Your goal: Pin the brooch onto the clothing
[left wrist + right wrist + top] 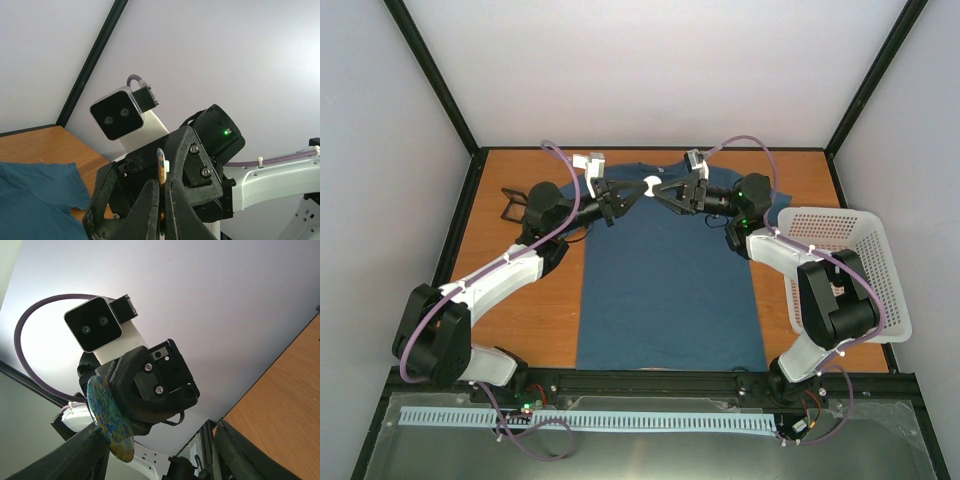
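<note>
Far left of the tabletop (530, 310): a small black angular holder (510, 204) stands on the bare wood, apart from the shirt's sleeve.

Left arm reaches forward and inward. The left gripper (162, 190) is pinched closed on the brooch (110, 420), which stands edge-on between the fingertips in the left wrist view. From the right wrist view, the brooch is a round disc with a mottled blue, green and yellow face. It is held in the air above the neck of the T-shirt (670, 290), not touching the fabric.

Centre: the T-shirt is dark teal-blue and lies flat on the tabletop, collar away from the arm bases, hem toward them. Both sleeves are spread and partly covered by the arms in the top view.

Right of the brooch: the right gripper (667, 191) faces the left one, nearly tip to tip. Its jaws stand well apart and hold nothing. One of its fingers (75, 455) sits just beside the lower edge of the disc; contact cannot be told. A green light (227, 131) glows on the right arm's wrist housing.

Far right: a white plastic mesh basket (890, 280) sits on the tabletop, just beside the shirt's right edge, with the right arm's elbow in front of it.
</note>
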